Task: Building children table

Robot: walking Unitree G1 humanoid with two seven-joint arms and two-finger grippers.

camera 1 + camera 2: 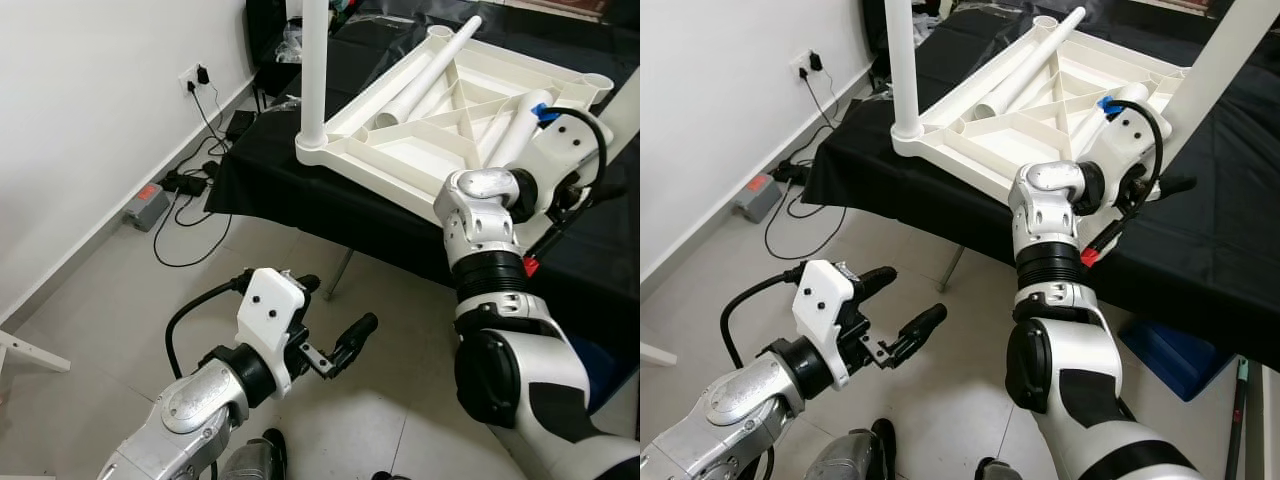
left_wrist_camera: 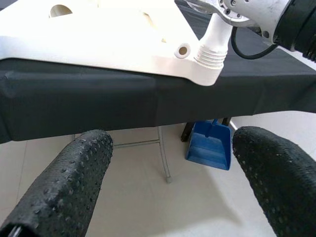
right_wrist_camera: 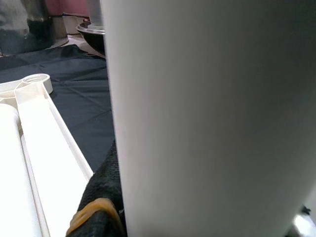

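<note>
A white children's table top (image 1: 400, 150) lies upside down on a black-covered table (image 1: 290, 190). One white leg (image 1: 313, 70) stands upright in its near-left corner. Two loose legs (image 1: 440, 65) lie across the underside. At the near-right corner my right gripper (image 1: 1168, 160) is shut on another white leg (image 1: 1212, 70), which leans up and away; in the right wrist view this leg (image 3: 207, 118) is very close, with a black finger (image 3: 106, 197) beside it. My left gripper (image 1: 335, 310) hangs open and holds nothing, low over the floor in front of the table.
A power strip and cables (image 1: 150, 205) lie on the floor by the white wall, below an outlet (image 1: 195, 75). A blue dustpan (image 2: 210, 143) sits under the table beside a metal folding leg (image 2: 163, 158). A dark bowl (image 3: 91, 32) stands far back on the cloth.
</note>
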